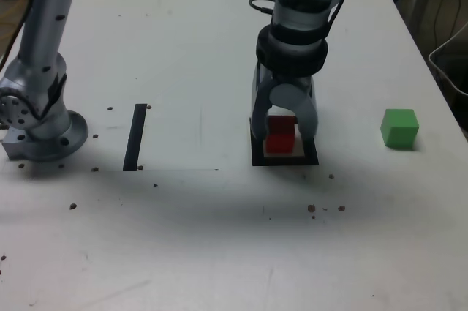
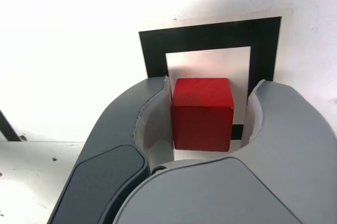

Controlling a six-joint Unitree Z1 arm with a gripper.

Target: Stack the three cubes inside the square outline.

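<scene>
A red cube (image 1: 279, 141) (image 2: 202, 113) rests on the white centre of the square outline (image 1: 285, 161) (image 2: 210, 34). My gripper (image 1: 285, 135) (image 2: 215, 81) hangs straight down over it, with one finger on each side of the cube. In the wrist view one finger lies against the cube's side, and a strip of white shows between the cube and the other finger. The jaws stand parted wider than the cube. A green cube (image 1: 399, 128) sits alone on the table toward the exterior view's right, well apart from the outline.
A straight black stripe (image 1: 135, 135) (image 2: 6, 126) lies on the white table left of the outline in the exterior view. The arm's metal base (image 1: 44, 132) stands at the exterior view's far left. Small dark specks dot the table's front.
</scene>
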